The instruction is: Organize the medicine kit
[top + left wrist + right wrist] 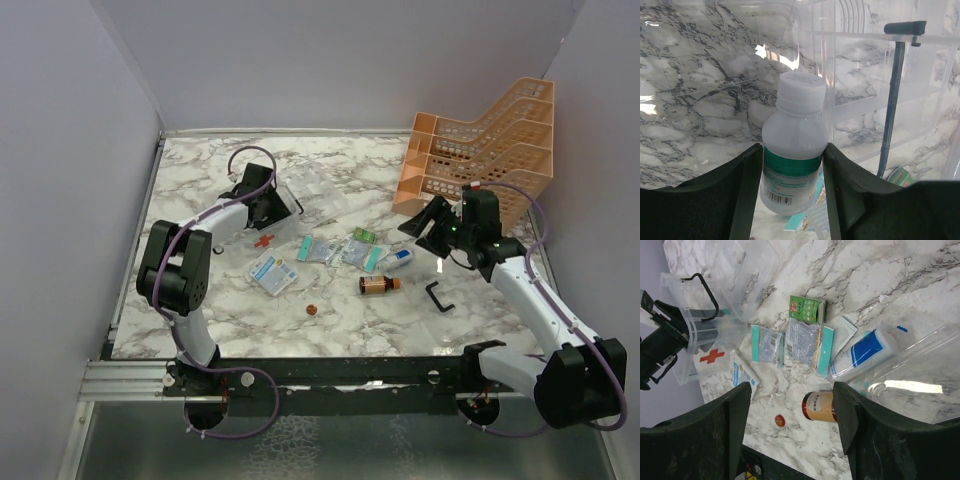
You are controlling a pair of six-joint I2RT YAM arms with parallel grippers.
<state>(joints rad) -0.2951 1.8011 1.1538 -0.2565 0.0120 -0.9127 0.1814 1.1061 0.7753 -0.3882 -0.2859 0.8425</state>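
My left gripper is opening around a white bottle with a green label and a white cap. The bottle is at the open clear box of the medicine kit, whose black handle stands to the right. From above, the left gripper is at the kit at the back left. My right gripper is open and empty, hanging above a brown bottle that lies on its side. The top view puts the right gripper right of the scattered items.
Sachets, a green packet, a blue-white tube, a white-blue packet, a small red cap and a loose black handle lie mid-table. An orange mesh rack stands at the back right.
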